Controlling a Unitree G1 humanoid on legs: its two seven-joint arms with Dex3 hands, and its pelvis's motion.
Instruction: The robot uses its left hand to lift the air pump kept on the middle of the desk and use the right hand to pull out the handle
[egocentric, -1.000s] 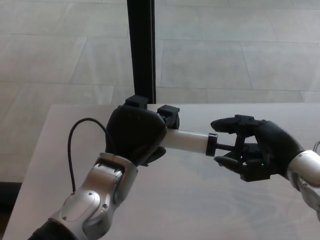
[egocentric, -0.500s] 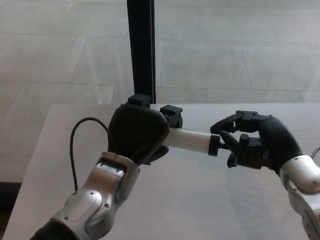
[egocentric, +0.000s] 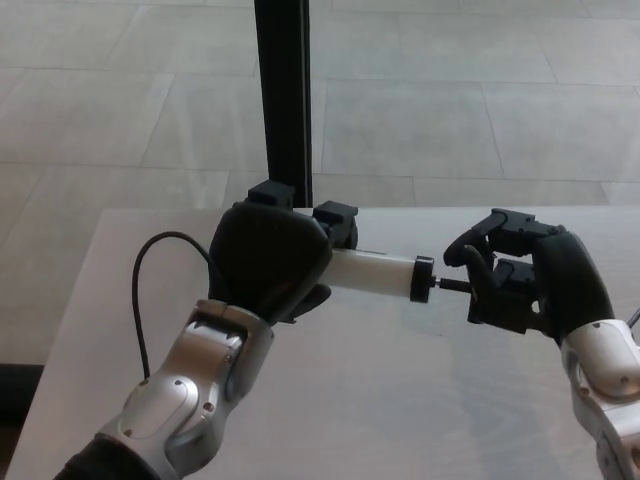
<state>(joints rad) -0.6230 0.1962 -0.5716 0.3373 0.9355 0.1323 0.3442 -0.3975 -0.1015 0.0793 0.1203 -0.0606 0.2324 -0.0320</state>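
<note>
The air pump (egocentric: 372, 275) is a white cylinder with black ends, held level above the desk (egocentric: 400, 400). My left hand (egocentric: 268, 262) is shut around its left part, hiding that end. A thin black rod sticks out of the pump's right cap towards my right hand (egocentric: 525, 282). That hand is curled shut on the pump's handle (egocentric: 478, 284), which its fingers mostly hide. A black cable (egocentric: 150, 290) loops from my left wrist down to my left forearm.
A black vertical post (egocentric: 283, 100) stands behind the desk's far edge. Beyond it lies a pale tiled floor (egocentric: 470, 110). The desk's left edge runs close to my left elbow.
My right hand has closed on the handle and shifted right, and a short length of rod shows at the pump's cap. The left hand with the pump shifted slightly.
</note>
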